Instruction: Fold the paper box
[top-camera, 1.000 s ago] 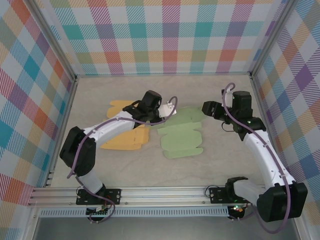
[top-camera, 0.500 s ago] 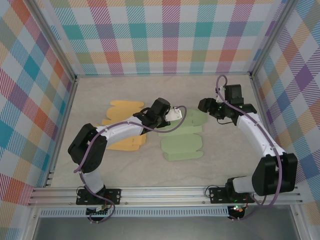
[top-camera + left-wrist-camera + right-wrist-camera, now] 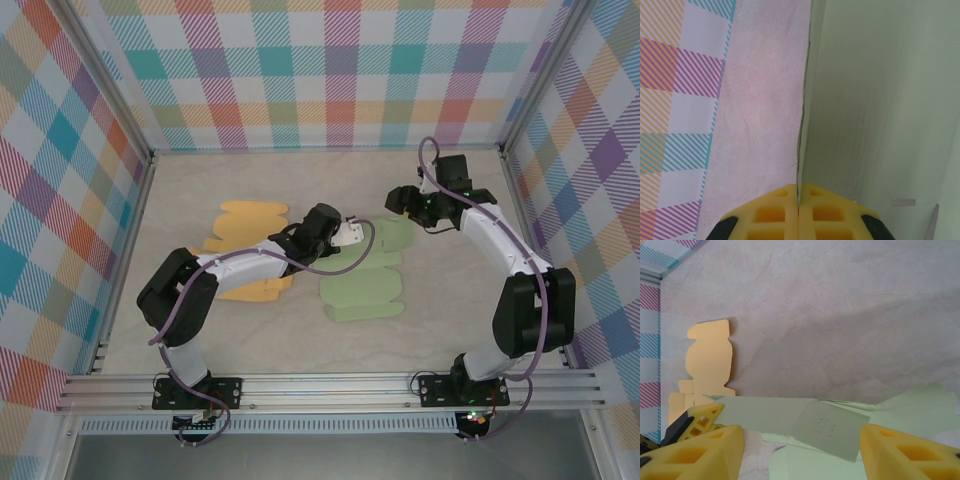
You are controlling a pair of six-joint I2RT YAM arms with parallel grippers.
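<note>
**Early fold: one edge pinched, other pincer waiting**

An orange cut-out (image 3: 250, 218) lies flat on the worktop (image 3: 200, 185). Just right of it, the left pincer (image 3: 799, 196) is clamped tight on one edge of the green paper box (image 3: 365, 285). The box is a flat die-cut sheet with scalloped flaps, and its pinched panel is raised. Farther right of the cut-out, the right pincer (image 3: 801, 445) hovers over the sheet's far flap, jaws well apart, gripping nothing. The folding looks barely begun. The next move likely calls for the right pincer to descend and pin that flap, so the raised panel can crease over.
</note>
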